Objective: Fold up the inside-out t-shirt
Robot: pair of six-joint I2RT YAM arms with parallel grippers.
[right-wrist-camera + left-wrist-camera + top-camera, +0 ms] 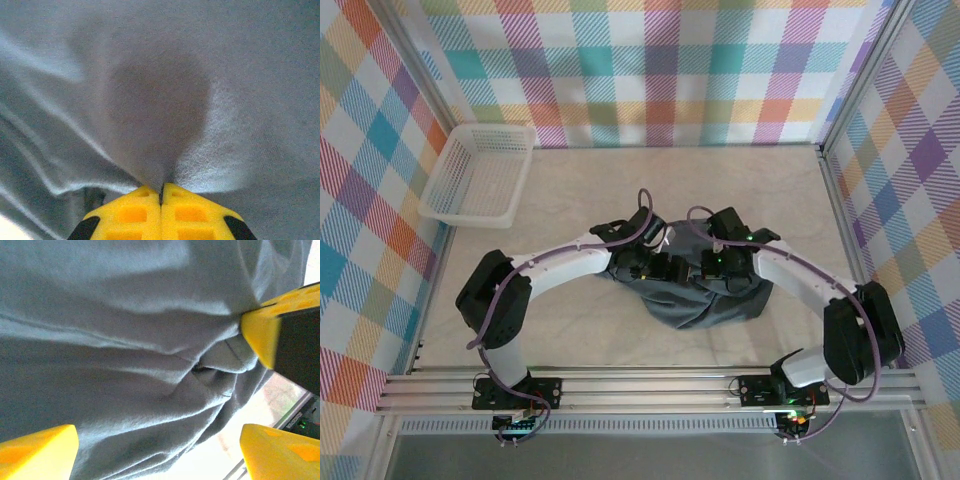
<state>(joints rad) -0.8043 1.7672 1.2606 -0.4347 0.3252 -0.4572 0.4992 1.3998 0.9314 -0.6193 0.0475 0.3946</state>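
Centrally, crumpled plain inside-out t-shirt [710, 305], left pincer [159, 452] spread wide over it, right pincer [161, 196] clamped on its cloth.

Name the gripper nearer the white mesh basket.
Left. The open left gripper is over the t-shirt, right of the white mesh basket; the right gripper pinches the t-shirt farther right.
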